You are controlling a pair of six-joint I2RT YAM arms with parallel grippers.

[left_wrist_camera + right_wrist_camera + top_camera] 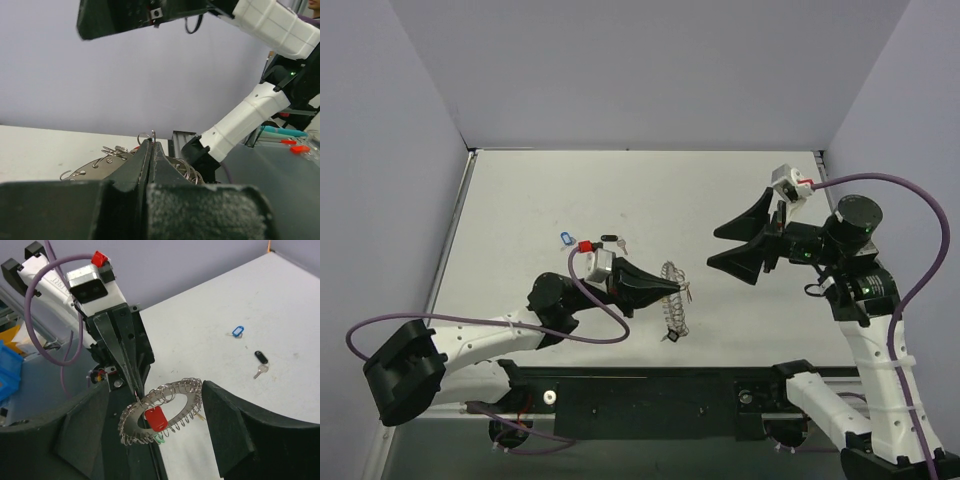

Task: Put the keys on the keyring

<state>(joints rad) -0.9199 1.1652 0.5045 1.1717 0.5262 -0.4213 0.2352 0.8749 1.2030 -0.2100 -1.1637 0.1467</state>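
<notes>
Left gripper [151, 142] clamped shut on one wire loop of the keyring [134, 417], which hangs tilted, apparently clear of the table [520, 200]. Red-tagged key [156, 419] on the ring. Right gripper [712, 250] spread wide, empty, nearby. Blue key [237, 331] and black key [260, 358] lie on the table.

The left fingers [125, 360] pinch the keyring [134, 422], a red key [156, 418] hanging from it.

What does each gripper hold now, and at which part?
The left gripper is shut on the keyring, pinching the wire loops at its rim. The right gripper is open and holds nothing.
</notes>
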